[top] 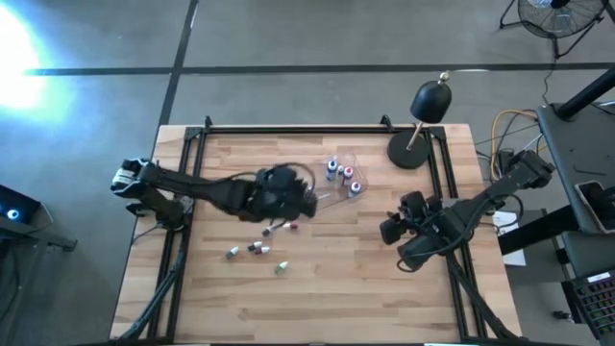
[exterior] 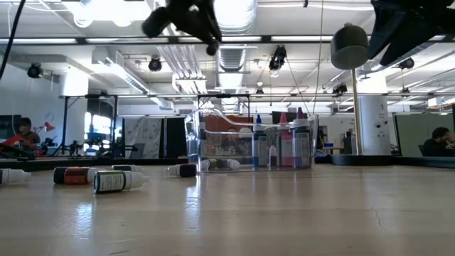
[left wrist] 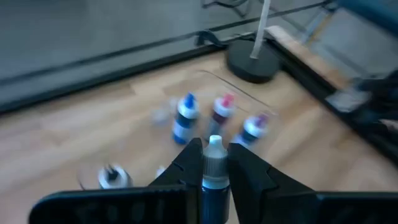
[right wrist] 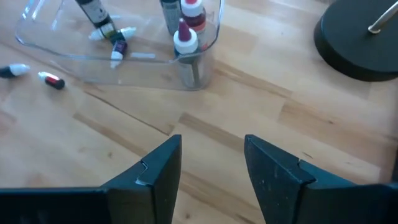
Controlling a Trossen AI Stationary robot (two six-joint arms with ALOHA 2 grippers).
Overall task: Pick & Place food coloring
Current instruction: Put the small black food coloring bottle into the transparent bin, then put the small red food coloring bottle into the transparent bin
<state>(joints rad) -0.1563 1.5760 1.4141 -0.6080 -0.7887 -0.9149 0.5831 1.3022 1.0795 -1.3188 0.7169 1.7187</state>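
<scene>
While its body hides, left hand [left wrist: 214,168] clamps a white-capped bottle [left wrist: 214,152].

Clear tub [exterior: 249,146] mid-table with upright dropper bottles [exterior: 284,142] inside, few more bottles [exterior: 117,180] lying on the wood off left.

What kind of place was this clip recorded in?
Probably a robotics lab or workshop: a wooden table on a black frame, bare concrete floor, exposed ceiling ducts, and people at desks behind.
</scene>
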